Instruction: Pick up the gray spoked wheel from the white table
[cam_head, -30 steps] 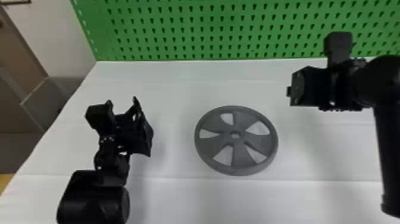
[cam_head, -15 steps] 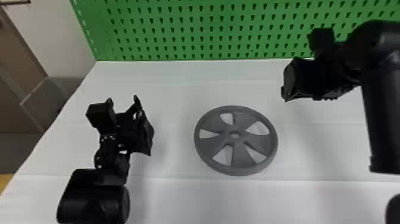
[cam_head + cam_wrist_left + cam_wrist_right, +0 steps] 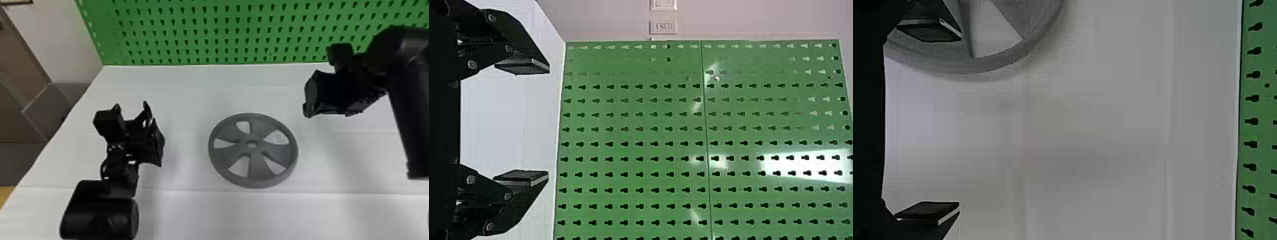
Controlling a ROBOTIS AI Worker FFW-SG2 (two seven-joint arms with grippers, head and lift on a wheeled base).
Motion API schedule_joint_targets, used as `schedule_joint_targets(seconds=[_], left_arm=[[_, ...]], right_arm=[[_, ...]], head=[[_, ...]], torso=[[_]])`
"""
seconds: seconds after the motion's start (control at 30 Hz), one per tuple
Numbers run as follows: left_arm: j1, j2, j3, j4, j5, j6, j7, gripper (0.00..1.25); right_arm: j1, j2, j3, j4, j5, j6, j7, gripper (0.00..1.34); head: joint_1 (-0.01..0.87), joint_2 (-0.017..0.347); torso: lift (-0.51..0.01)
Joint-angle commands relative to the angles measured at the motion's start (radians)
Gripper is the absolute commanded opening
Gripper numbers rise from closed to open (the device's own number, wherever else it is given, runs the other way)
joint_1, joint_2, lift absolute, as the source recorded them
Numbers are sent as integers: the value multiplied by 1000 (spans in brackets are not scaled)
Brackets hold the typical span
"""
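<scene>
Plainly, the gray spoked wheel (image 3: 259, 166) lies flat on the white tabletop (image 3: 249, 213), between the two pincers and apart from both in the head view, which takes in its full rim, spokes and hub. The right wrist view gives part of the rim and spokes, partly behind one finger (image 3: 930, 32) of the right pincer (image 3: 309, 95), whose fingers stand wide apart with nothing between them. The left pincer (image 3: 154, 134) is also spread and empty; its own wrist view looks onto the green pegboard (image 3: 629, 150) and two wall plates (image 3: 663, 26) above it.
</scene>
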Motion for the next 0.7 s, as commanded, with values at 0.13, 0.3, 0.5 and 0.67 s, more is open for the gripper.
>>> schedule_joint_targets(seconds=[0.13, 0.3, 0.5, 0.67], left_arm=[[-10, 2, -7, 0, -13, 1, 0, 755], [-8, 2, -4, 0, -16, 1, 0, 755], [-13, 2, -7, 0, -16, 3, 0, 755], [-13, 4, -7, 0, -17, 3, 0, 755]], right_arm=[[-44, -23, -28, 127, -104, 3, 0, 1233], [-61, -25, -23, 129, -64, 3, 0, 1233], [-86, -25, 3, 167, -60, 3, 0, 1233], [-84, -31, -15, 208, -120, 3, -2, 1233]], head=[[779, 118], [779, 118], [779, 118], [779, 118]], torso=[[-67], [-67], [-67], [-67]])
